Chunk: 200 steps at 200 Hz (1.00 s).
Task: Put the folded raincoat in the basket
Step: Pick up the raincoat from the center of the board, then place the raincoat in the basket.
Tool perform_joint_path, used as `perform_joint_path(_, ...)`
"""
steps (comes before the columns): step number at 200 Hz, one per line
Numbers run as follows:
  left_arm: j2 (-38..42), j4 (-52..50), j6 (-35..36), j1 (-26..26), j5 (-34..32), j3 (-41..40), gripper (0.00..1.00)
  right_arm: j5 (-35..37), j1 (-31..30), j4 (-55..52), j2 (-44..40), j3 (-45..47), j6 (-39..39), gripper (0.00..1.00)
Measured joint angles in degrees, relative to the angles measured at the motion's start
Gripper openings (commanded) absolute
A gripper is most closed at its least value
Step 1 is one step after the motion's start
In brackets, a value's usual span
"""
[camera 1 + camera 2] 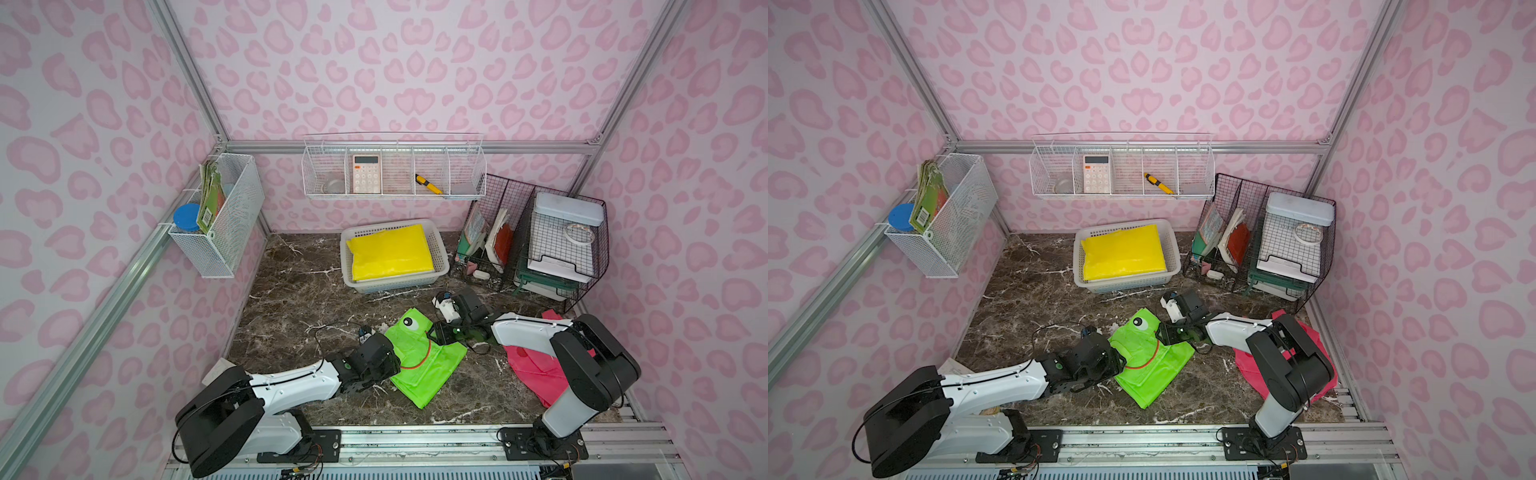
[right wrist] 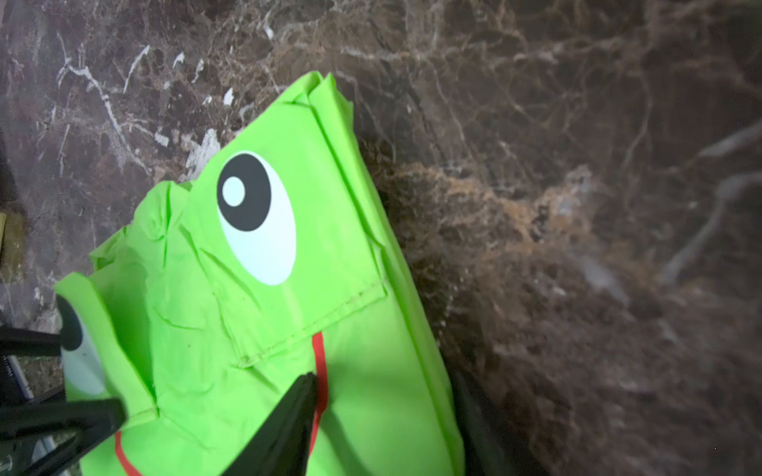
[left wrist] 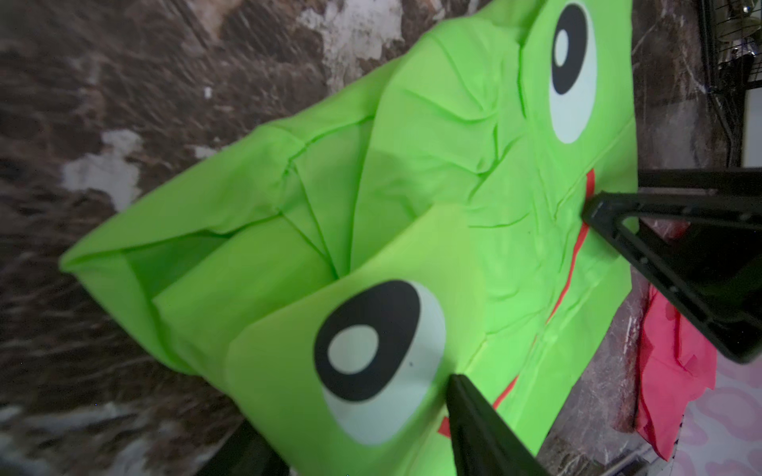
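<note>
The left end effector (image 1: 394,365) has its jaws part-spread astride the near-left edge of the green raincoat (image 1: 428,365), with a frog-eye flap between them. The raincoat lies folded flat on the counter (image 1: 299,299), in front of the basket (image 1: 395,284) and apart from it. It looks thin, light, limp and slick. Lifted from one side, the layers would likely slide and the fold open, so I judge it best taken at two opposite folded edges, through all layers.

The basket is nearly filled by a yellow raincoat (image 1: 390,251), so the green one must land on top. The right end effector (image 1: 434,332), jaws also apart, straddles the far-right edge; whether its pads touch cloth is unclear. Further right, a pink raincoat (image 1: 532,374) lies under the right arm. Black wire file holders (image 1: 490,199) crowd the basket's right side.
</note>
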<state>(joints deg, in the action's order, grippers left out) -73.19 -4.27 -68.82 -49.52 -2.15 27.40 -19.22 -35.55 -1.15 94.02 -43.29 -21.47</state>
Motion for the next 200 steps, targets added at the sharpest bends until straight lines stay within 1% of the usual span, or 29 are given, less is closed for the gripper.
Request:
perform_joint_path(16, 0.4, -1.6, 0.7, 2.0, -0.1, 0.3, 0.59, -1.2, -0.1, -0.2, -2.3, 2.6, -1.4, 0.38)
perform_joint_path(29, -0.1, -2.2, 1.7, 3.4, -0.1, 0.8, 0.56, -2.0, -0.6, -0.5, -4.0, 4.4, -2.8, 0.35)
perform_joint_path(42, -1.4, -2.2, 3.1, 4.5, 0.1, 1.7, 0.53, -2.3, -1.6, -1.0, -5.1, 5.3, -3.6, 0.34)
perform_joint_path(71, -4.1, -1.8, 5.2, 5.7, 0.0, 3.3, 0.5, -2.1, -4.7, -1.7, -6.1, 6.1, -5.6, 0.33)
perform_joint_path(86, -5.2, -0.9, 6.3, 6.8, 0.1, 3.7, 0.43, -2.0, -5.6, -1.5, -6.5, 6.6, -6.4, 0.29)
perform_joint_path(114, -5.9, 1.2, 7.5, 8.2, 0.7, 3.1, 0.28, -1.9, -5.9, -1.2, -7.9, 7.9, -8.4, 0.18)
perform_joint_path(131, -5.5, 0.7, 7.9, 8.4, 1.2, 3.0, 0.2, -1.9, -6.0, -1.1, -9.5, 8.0, -9.2, 0.12)
perform_joint_path(144, -4.3, -0.7, 8.7, 8.4, 1.7, 3.2, 0.15, -1.8, -6.1, -1.0, -11.0, 7.8, -10.0, 0.07)
perform_joint_path(158, -2.1, -3.6, 9.3, 8.4, 1.9, 4.6, 0.1, -1.7, -6.3, -1.6, -12.6, 6.6, -10.8, 0.05)
perform_joint_path(177, 1.8, -8.5, 11.0, 8.6, 0.2, 8.5, 0.08, -0.6, -6.4, -3.7, -14.6, 3.9, -11.3, 0.04)
perform_joint_path(200, 7.3, -14.4, 14.3, 9.7, -2.3, 15.4, 0.07, 0.7, -6.3, -5.4, -16.8, -1.2, -11.4, 0.03)
